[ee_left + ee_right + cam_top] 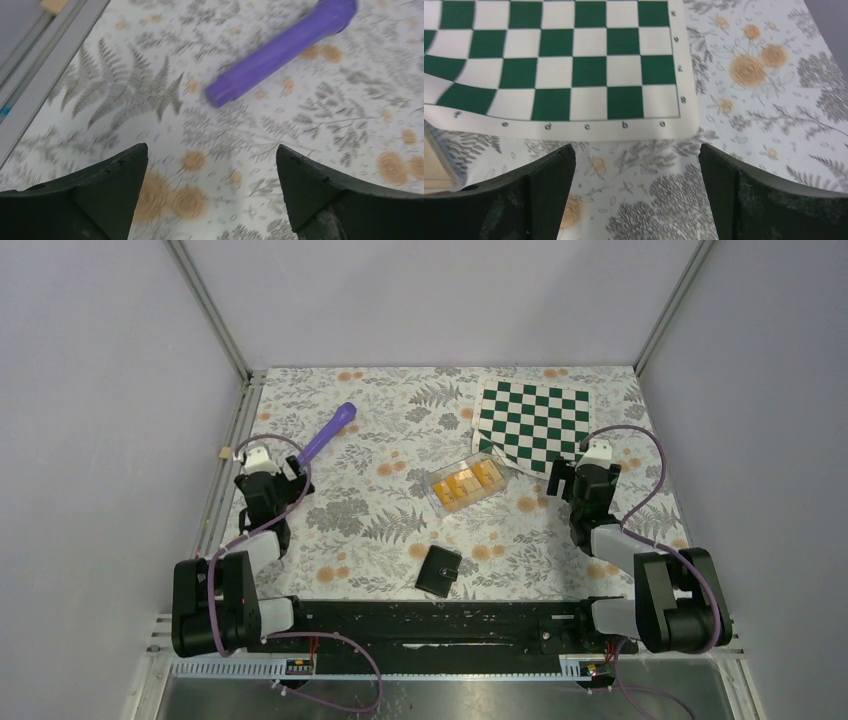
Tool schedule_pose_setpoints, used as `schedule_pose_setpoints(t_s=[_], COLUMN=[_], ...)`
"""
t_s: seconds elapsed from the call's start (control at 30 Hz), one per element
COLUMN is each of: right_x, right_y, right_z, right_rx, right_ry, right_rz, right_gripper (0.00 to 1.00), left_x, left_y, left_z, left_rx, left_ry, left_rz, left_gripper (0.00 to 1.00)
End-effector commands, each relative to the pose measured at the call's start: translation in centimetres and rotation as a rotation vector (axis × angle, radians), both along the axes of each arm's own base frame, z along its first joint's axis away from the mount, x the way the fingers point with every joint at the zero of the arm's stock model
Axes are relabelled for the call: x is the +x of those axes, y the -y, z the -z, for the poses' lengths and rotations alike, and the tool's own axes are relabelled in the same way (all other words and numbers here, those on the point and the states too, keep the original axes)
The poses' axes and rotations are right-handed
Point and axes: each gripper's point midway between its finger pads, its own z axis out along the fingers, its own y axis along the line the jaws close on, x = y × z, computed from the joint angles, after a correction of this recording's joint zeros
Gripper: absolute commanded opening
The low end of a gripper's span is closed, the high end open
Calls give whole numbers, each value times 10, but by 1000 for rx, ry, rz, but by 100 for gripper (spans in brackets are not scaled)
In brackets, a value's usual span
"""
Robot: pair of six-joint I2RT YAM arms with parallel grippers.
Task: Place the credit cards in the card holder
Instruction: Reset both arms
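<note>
Hovering over the fern-printed table cloth (pixel 380 520), the left gripper (pixel 212 155) has its two fingers spread wide with nothing between them. In its wrist view a purple cylinder (pixel 280 52) lies on the cloth at about 1 o'clock from the fingertips, apart from them and slanting away. A small tan block (pixel 225 453) sits at the table's 9 o'clock edge, beside the metal rail.

The right gripper (pixel 636 155) is likewise fully parted and holds nothing. It hangs at the table's 3 o'clock side, and a green-and-white chequered mat (pixel 554 60) lies on the cloth at 12 o'clock from its fingertips.

The credit cards (pixel 465 485), orange-yellow, lie inside a clear plastic box (pixel 437 502) close to the table's centre, between the two arms. The mat's near corner reaches the box's 2 o'clock end; whether it overlaps the box cannot be told. The card holder (pixel 439 570) lies flat at 6 o'clock from the box, apart from it and near the front edge, with its black outside showing. Neither gripper touches the cards or the holder.
</note>
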Motion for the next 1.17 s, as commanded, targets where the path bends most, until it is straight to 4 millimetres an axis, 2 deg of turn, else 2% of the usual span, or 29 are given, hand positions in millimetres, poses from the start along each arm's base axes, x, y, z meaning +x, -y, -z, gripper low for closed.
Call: schedule_pose_setpoints(t_s=[0.0,0.2,0.3,0.33,0.37,0.43,0.47,0.57,0.63,1.13], right_x=[33,33,30,29,30,28,28,28,29,29], right_y=[-11,-7,-8,-9,-10,-11,-11,-11,-11,-11], right_z=[-33,-34,-31,-27,-33,-30,-29,-30,-30,-30], right_rx=[60,69,73,70,69,71,70,71,70,70], right_ry=[205,232,242,249,291,259,254,272,269,269], right_rz=[-66,-51,-54,-69,-75,-76,-81,-80,-83,-82], right_gripper=[99,100,100,100,99,99,100,99,99,99], left_x=[43,53,44,38,31,17,17,26,34,35], left_y=[21,66,60,52,49,30,29,51,59,65], left_z=[-58,-47,-50,-50,-55,-53,-56,-51,-50,-50], left_rx=[12,150,169,173,181,148,160,192,199,206], left_ry=[238,155,208,243,320,334,345,306,279,279], left_rz=[162,332,272,223,179,9,6,150,202,246], left_gripper=[99,99,99,99,99,99,99,99,99,99])
